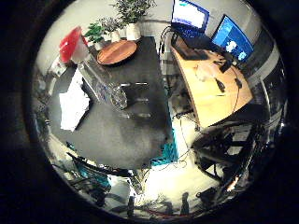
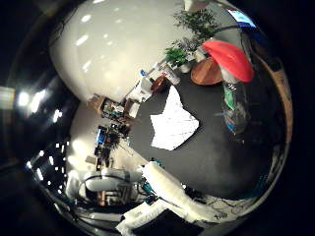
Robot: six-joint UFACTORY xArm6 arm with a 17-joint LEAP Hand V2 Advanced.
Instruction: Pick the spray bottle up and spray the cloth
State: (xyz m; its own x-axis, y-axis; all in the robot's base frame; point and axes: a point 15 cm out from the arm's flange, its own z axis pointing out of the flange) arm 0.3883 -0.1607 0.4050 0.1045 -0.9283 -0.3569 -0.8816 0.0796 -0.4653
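Observation:
The spray bottle (image 1: 101, 79) has a clear body and a red spray head (image 2: 228, 59). It shows large in the right little finger side palm view, in front of the dark table (image 1: 140, 131), so it is close to the palm. A white crumpled cloth (image 2: 174, 123) lies on the dark table, beside the bottle in the picture. My hand is high above the table. I cannot see its fingers, so I cannot tell whether they are round the bottle.
A brown round plate (image 1: 117, 53) and potted plants (image 1: 112, 28) stand at the table's far end. A wooden desk (image 1: 210, 84) with two monitors (image 1: 210, 23) stands beside the table. The white arm (image 2: 177, 197) reaches in at one edge of the right thumb side palm view.

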